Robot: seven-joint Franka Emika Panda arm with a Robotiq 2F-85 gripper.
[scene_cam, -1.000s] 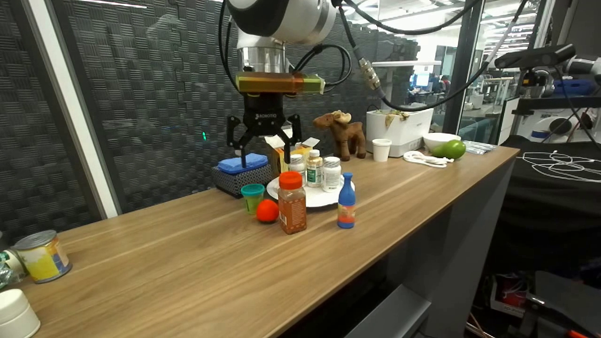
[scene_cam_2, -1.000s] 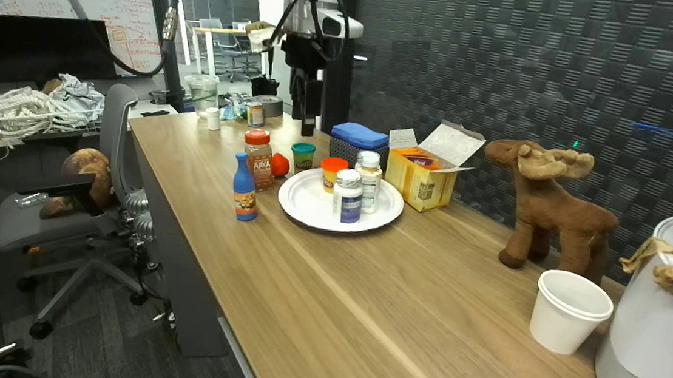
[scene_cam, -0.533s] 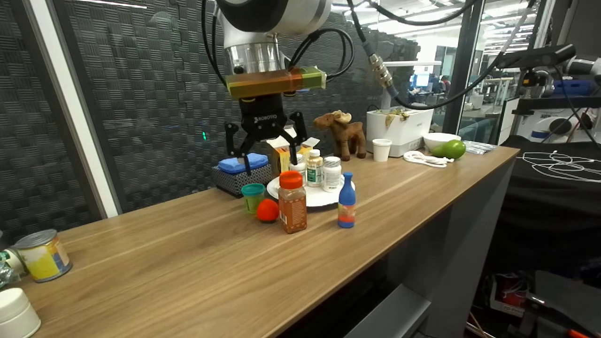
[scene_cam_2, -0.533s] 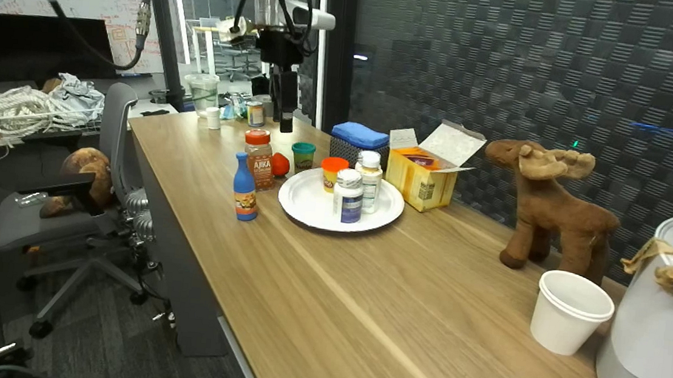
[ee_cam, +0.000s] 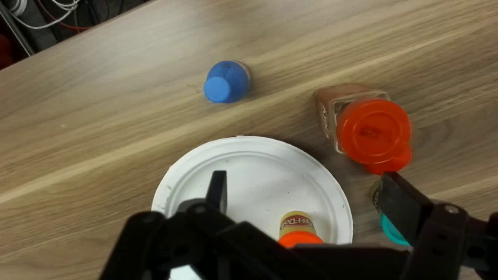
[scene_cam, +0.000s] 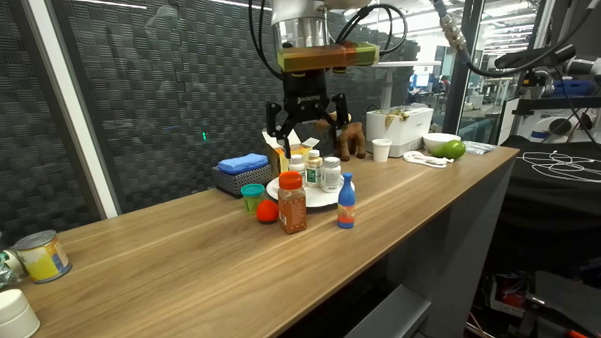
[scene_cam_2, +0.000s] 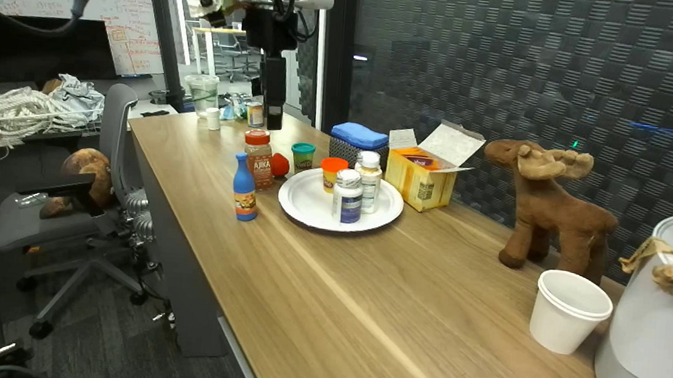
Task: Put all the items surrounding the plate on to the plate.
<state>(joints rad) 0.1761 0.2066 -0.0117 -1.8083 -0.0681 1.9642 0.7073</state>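
As the gripper [scene_cam: 312, 155] hangs high over the table [scene_cam: 164, 263], fingers [ee_cam: 404, 206] spread wide, it's white bottles [scene_cam_2: 348, 199] and a yellow tub [scene_cam_2: 331, 176] on the plate [scene_cam_2: 304, 207], with green tub [scene_cam: 253, 201], red ball [scene_cam: 267, 211], red jar [scene_cam: 292, 206] and blue bottle [scene_cam_2: 245, 190] just off its edge.
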